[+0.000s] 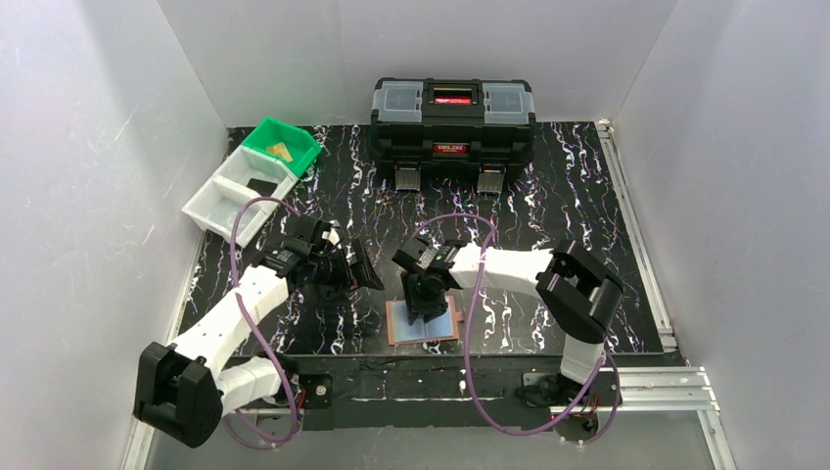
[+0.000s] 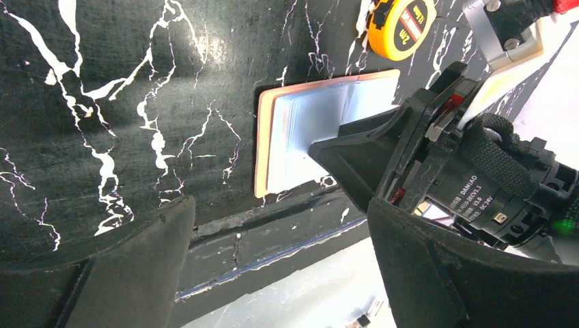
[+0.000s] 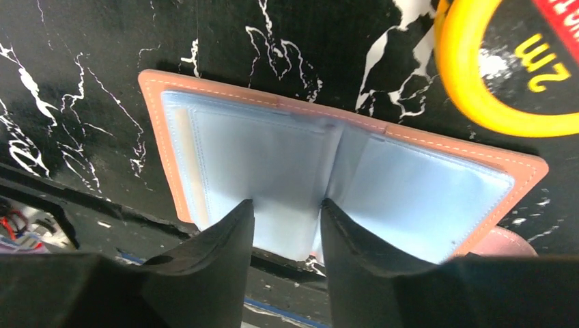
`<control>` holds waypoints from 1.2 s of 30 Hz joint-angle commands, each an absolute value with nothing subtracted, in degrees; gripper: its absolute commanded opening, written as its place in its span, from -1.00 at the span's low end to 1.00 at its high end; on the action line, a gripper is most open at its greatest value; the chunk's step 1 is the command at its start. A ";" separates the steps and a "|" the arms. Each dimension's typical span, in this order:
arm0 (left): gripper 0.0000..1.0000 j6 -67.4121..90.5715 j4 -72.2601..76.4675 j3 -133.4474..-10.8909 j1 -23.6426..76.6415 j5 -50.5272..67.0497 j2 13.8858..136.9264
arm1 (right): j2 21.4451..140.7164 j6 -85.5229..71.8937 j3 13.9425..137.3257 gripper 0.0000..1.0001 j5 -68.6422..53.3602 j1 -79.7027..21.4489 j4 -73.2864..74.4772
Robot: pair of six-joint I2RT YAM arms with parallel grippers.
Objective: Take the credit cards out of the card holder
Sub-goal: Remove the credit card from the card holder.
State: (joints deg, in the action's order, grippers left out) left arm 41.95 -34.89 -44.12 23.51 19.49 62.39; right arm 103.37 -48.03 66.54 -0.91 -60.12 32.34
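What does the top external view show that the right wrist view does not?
Only top external: the black toolbox, the green bin, the white bins and the left arm. Only right wrist: the yellow tape measure and a pale sleeve between the right fingers. Both: the open card holder on the marbled table.
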 commanded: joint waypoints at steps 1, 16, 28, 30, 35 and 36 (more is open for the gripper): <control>0.96 41.26 -34.16 -42.38 23.89 22.24 63.98 | 105.14 -47.93 64.26 -0.20 -3.78 -60.58 30.41; 0.05 45.26 -26.27 -44.03 29.68 26.57 73.38 | 98.59 -47.57 49.31 -0.91 -19.88 -52.47 13.64; -0.14 47.28 -19.26 -43.08 35.09 27.28 79.98 | 99.55 -47.97 46.31 -0.94 -23.47 -50.46 9.23; -0.14 47.12 -18.78 -42.93 35.51 27.31 81.04 | 99.62 -48.00 46.40 -0.94 -23.38 -50.44 9.19; -0.18 47.13 -17.75 -42.19 36.22 26.92 83.15 | 99.43 -47.99 46.36 -0.94 -23.42 -50.37 9.10; -0.20 47.19 -17.75 -42.08 36.37 26.71 83.44 | 99.31 -47.94 46.32 -0.94 -23.45 -50.36 9.11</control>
State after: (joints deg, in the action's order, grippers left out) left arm 47.13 -18.22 -42.81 35.68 26.17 82.81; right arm 98.30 -48.49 47.81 -23.99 -50.22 7.53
